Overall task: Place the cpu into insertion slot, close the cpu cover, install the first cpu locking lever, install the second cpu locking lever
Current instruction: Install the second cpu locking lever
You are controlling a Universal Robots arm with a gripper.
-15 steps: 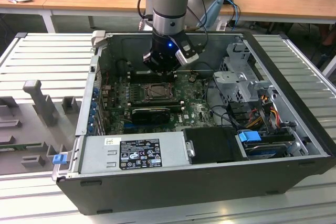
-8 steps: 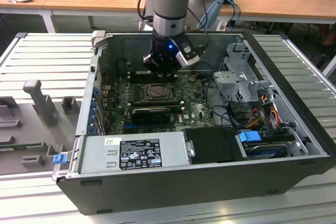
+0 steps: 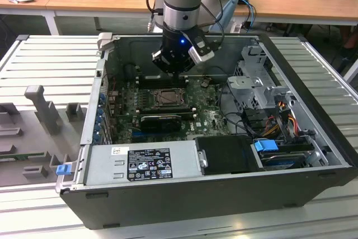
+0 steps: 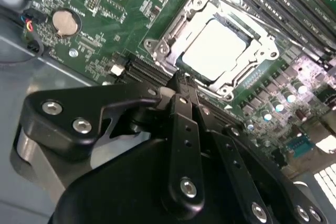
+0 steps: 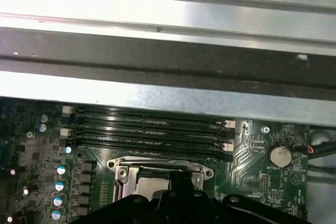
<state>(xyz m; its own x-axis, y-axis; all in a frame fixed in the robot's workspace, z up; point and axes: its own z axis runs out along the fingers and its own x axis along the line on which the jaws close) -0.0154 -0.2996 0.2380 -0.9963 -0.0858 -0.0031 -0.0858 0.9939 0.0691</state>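
Tool over the socket inside the open computer case

The tool [image 4: 181, 85], fingers together and empty, hovers beside the cpu cover [image 4: 168, 45] closed over the cpu [image 4: 215, 45]; memory slots [image 5: 147, 127] and a coin battery [image 4: 65, 22] flank it.

White printed label [image 3: 149, 163] on the grey power supply [image 3: 168, 160], its print too small to read

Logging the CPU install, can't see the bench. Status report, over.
Gripper shut, empty, at the cover's edge. Cpu seated in the insertion slot, cpu cover down over it. Nothing blocking the socket.
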